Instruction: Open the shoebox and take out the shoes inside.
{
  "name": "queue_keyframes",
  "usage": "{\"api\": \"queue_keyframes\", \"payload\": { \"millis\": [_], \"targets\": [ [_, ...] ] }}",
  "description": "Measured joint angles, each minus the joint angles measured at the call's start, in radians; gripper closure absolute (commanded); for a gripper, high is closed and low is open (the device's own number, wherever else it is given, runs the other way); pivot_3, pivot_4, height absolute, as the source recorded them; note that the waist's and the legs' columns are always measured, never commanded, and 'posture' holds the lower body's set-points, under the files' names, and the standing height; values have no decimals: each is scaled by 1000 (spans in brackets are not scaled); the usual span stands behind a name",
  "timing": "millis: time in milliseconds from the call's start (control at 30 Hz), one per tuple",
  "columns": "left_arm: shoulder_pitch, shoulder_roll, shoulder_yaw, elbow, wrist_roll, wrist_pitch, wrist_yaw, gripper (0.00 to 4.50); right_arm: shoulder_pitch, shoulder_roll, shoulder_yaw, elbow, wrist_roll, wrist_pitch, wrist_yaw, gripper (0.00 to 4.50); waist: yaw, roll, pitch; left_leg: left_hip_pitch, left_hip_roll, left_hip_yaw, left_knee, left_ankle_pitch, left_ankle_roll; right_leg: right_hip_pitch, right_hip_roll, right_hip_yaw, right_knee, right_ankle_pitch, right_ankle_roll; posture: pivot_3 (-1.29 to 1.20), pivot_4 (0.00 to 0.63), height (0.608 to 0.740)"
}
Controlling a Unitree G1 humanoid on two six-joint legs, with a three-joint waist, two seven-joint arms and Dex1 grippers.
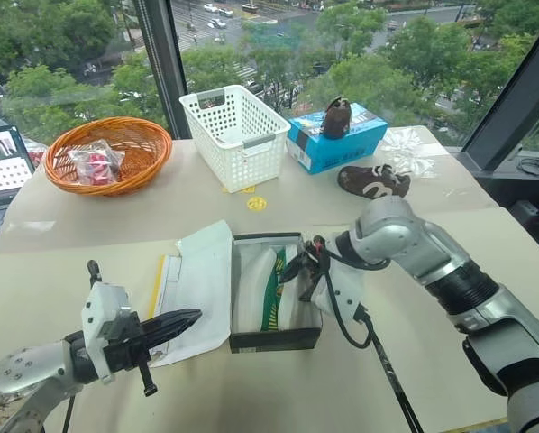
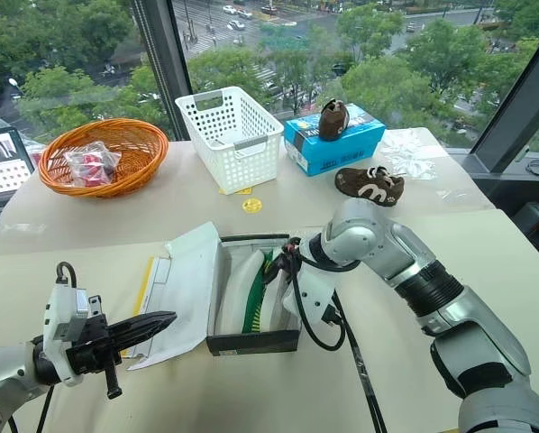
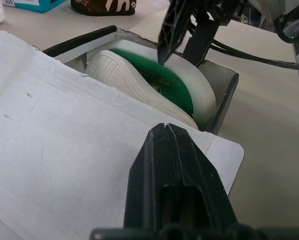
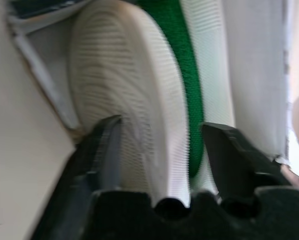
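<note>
The shoebox [image 1: 275, 341] lies open in the middle of the table, black walls and white inside. Its lid [image 1: 202, 289] is folded out flat to the left, white side up. The green shoes [image 1: 275, 290] with white soles stand on edge inside. My right gripper [image 1: 298, 271] reaches down into the box from the right. In the right wrist view its fingers [image 4: 105, 137] sit on either side of one shoe's white sole [image 4: 124, 75], closing on it. My left gripper [image 1: 184, 322] is shut and empty, hovering level with its fingers over the near part of the lid.
Behind the box stand a white plastic basket [image 1: 236, 133] and a blue box [image 1: 335, 140] with a brown shoe [image 1: 337, 117] on it. Another brown shoe [image 1: 373, 181] lies nearby. A wicker basket [image 1: 108, 153] sits far left. A black cable [image 1: 387, 370] trails right of the box.
</note>
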Motion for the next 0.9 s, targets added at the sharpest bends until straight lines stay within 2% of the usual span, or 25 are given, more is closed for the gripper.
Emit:
{"api": "queue_keyframes", "payload": {
  "millis": [67,167,433,700,900],
  "targets": [
    [-1,-4,-5,5,9,-2,0,4500,0,-8,0,-1,1,-2,1,3691,0,0,0,0,0,0,0,0,0,0,0,0,0,0,0,0,150,731],
    [-1,-9,-8,12,10,-3,-1,4500,0,-13,0,-1,-1,-3,3,4173,0,0,0,0,0,0,0,0,0,0,0,0,0,0,0,0,150,731],
    [-18,-12,-17,19,25,-21,-3,4500,0,18,-8,17,1,58,-35,4199,-7,0,0,0,1,0,0,1,-1,-1,2,0,1,1,-1,0,150,731],
    [-29,-13,-29,61,53,-43,-33,4500,-37,70,-178,18,257,358,-50,4199,-4,0,0,-1,1,0,0,0,0,-1,2,0,-1,5,-8,0,150,731],
    [-31,-13,-29,81,60,-66,-61,4500,2,81,-224,-8,325,504,-71,4199,0,0,0,-2,1,0,0,-1,1,-1,1,0,-2,5,-7,0,150,731]
  ]
}}
